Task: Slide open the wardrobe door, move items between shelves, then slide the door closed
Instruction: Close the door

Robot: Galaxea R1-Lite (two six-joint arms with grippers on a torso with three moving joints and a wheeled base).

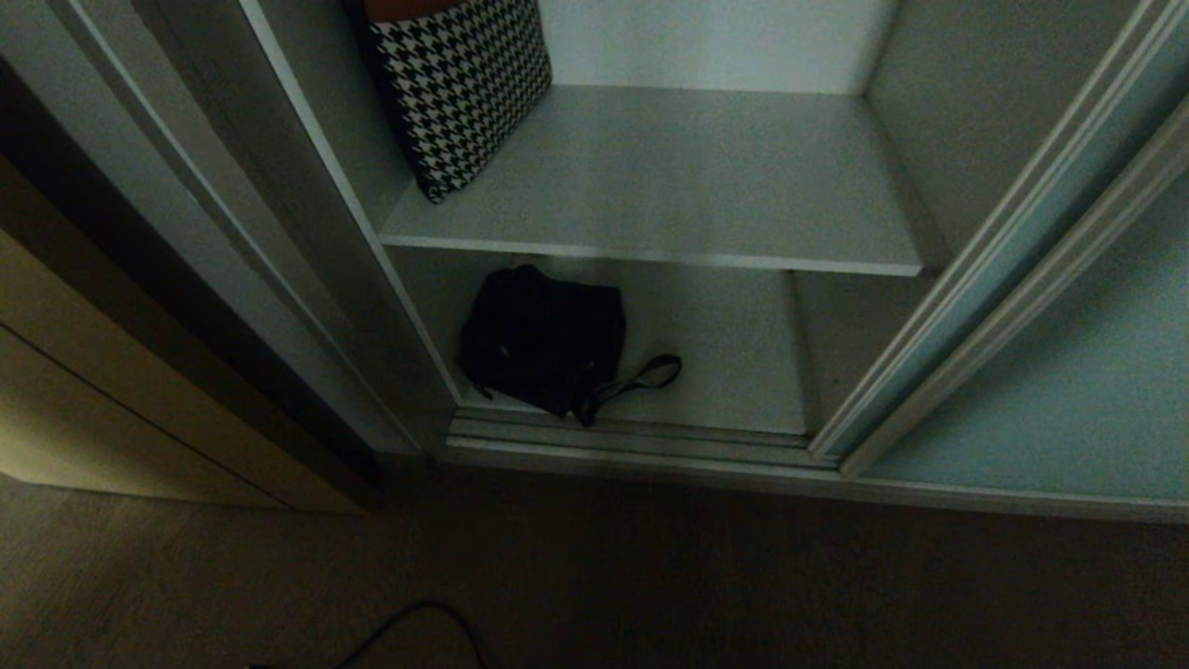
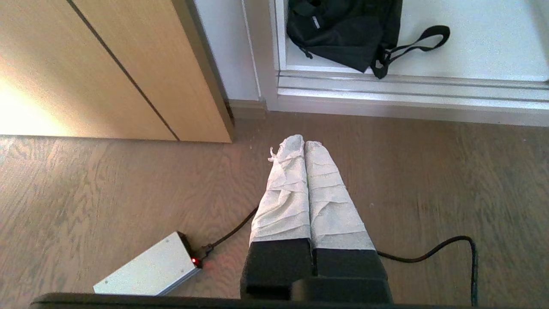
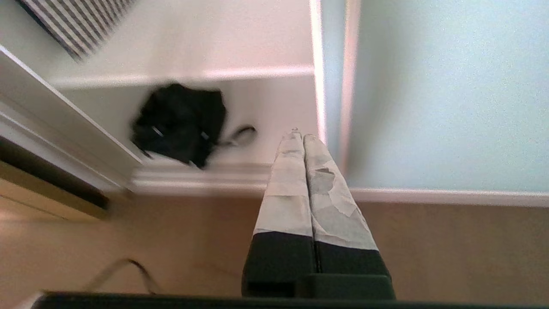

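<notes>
A floppy black bag [image 1: 543,339] lies slumped on the bottom shelf [image 1: 734,353] of the open wardrobe, just left of the centre of the head view, one strap looped out toward 3 o'clock along the sill track [image 1: 632,444]; it appears to be the item due for a move to another shelf. Directly above it, the upper shelf [image 1: 669,177] carries a houndstooth-patterned bag [image 1: 460,88] leaning into the 11 o'clock corner, leaving most of that board bare. The sliding wardrobe door [image 1: 1050,372], frosted blue-green, stands pushed aside at 3 o'clock, so the opening step looks done. The right gripper [image 3: 299,134], taped fingers pressed together and holding nothing, points toward the wardrobe's lower shelf beside the door edge. The left gripper [image 2: 304,141], likewise pressed together and empty, hangs over the wood floor [image 2: 429,180] near a small silver box [image 2: 150,270] and its cable [image 2: 446,246].
</notes>
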